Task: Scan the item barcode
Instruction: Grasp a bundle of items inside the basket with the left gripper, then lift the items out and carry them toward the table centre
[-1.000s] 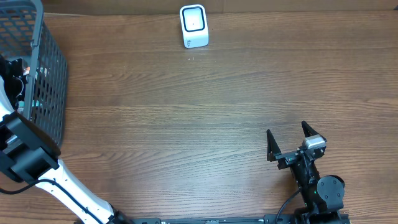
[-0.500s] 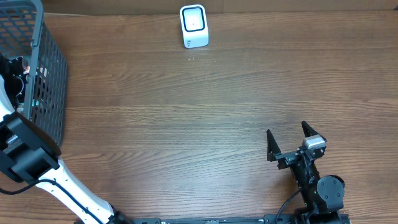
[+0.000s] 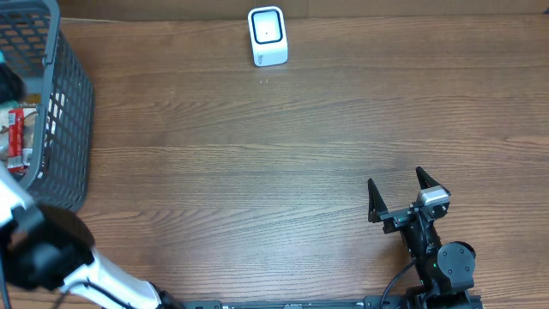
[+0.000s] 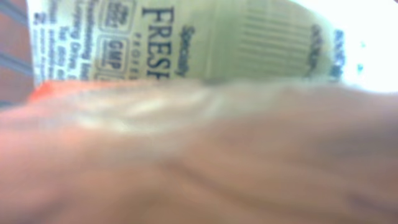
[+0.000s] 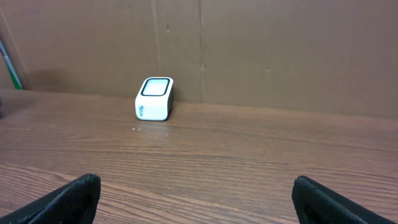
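The pale yellow-green printed packet (image 4: 205,37) filled the top of the left wrist view, so close to the lens that it was soft and out of focus. Its face carried dark lettering turned sideways: large capitals starting "FRES", a smaller word beside them reading "Specialty", and small rounded badges, one marked "GMP". Fine print ran along its left end, and a patch of thin parallel lines sat to the right of the big letters. Below it a blurred orange-to-brown mass (image 4: 199,155) covered the rest of the frame; what it was could not be told.

From overhead, the dark grey mesh basket (image 3: 69,103) stood at the left end of the brown wood-grain counter (image 3: 257,172). A red-and-white packet (image 3: 15,137) lay inside it. The white-and-black left arm (image 3: 60,257), motion-blurred, ran from the near left corner toward the basket. The left gripper's fingers could not be made out in any view, so whether it was open or gripping could not be told.

The white box-shaped scanner (image 3: 267,36) stood at the far edge of the counter, well apart from the basket. The right gripper (image 3: 395,178) rested at the near right, its jaws spread wide with nothing between them.
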`<state>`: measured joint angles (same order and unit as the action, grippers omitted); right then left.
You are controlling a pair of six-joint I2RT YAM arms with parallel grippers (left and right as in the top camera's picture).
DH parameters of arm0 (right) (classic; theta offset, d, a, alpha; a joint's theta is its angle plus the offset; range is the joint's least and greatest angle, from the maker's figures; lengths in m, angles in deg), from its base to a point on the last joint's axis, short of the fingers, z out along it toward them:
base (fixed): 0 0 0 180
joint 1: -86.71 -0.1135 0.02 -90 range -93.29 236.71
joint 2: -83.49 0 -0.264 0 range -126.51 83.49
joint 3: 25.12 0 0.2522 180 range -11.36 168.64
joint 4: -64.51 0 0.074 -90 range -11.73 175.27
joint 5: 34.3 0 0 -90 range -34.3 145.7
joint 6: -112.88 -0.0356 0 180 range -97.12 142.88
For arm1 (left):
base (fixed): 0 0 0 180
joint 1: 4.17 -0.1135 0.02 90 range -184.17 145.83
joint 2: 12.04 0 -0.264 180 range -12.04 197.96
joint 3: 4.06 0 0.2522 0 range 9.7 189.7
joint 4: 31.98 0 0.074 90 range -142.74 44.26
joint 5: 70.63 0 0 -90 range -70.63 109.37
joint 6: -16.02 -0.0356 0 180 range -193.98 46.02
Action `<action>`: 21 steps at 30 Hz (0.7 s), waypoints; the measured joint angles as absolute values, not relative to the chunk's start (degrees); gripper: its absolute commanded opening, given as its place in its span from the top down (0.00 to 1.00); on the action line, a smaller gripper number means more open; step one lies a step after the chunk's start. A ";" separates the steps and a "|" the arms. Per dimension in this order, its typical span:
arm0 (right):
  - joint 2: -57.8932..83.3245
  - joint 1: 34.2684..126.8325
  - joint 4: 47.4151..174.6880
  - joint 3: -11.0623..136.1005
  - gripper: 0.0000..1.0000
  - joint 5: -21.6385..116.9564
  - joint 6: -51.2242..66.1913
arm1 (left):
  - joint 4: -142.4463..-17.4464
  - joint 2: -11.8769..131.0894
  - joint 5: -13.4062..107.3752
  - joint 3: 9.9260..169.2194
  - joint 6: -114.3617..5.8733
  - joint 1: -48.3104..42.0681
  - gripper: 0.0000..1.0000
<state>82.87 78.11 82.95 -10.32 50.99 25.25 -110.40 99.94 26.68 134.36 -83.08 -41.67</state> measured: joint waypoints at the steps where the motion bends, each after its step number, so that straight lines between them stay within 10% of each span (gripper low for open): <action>1: 82.87 78.11 82.98 -10.32 0.00 51.01 25.28 | -110.14 97.76 26.99 134.71 -82.56 -41.67 0.43; 21: 82.87 78.11 82.95 -10.32 0.00 50.99 25.25 | -120.22 79.94 35.51 135.71 -78.14 -19.70 0.44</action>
<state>82.87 78.11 82.95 -10.32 50.99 25.25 -120.22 79.94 35.51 135.71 -78.14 -19.70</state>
